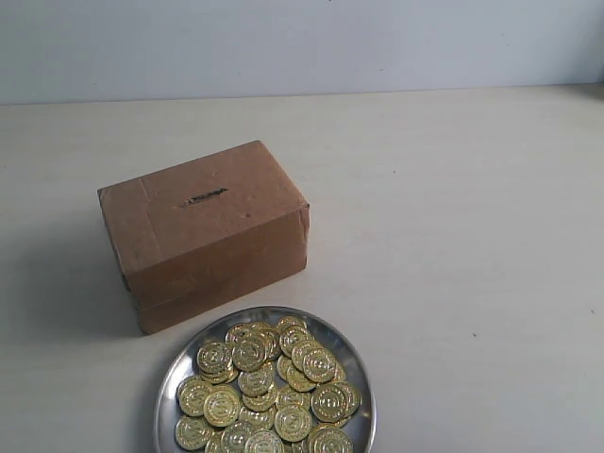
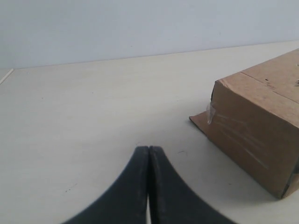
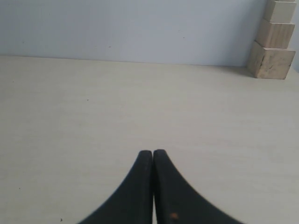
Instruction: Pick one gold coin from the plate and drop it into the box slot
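Here the left end effector [image 2: 149, 148] is closed, its two dark fingers pressed tip to tip with nothing between them, over bare tabletop [image 2: 84, 130]. The right end effector [image 3: 153, 151] is closed the same way and holds nothing.

In the left wrist view the box [image 2: 261, 121] stands near the left end effector but apart from it. One corner is turned toward the camera, with a flap of clear tape [image 2: 210, 112] on the far corner. The box is brown cardboard and rests on the tabletop. The slot [image 1: 204, 197] is a short dark slit near the middle of the box's upper face.

In the exterior view the plate [image 1: 326, 330] sits just in front of the box, its rim close to the box's lower edge. Whether the two touch I cannot tell. Gold coins [image 1: 264, 392] lie heaped on the plate, overlapping one another.

In the right wrist view a stack of pale wooden blocks [image 3: 272, 42] stands at the far edge of the tabletop, against the wall [image 3: 140, 28].
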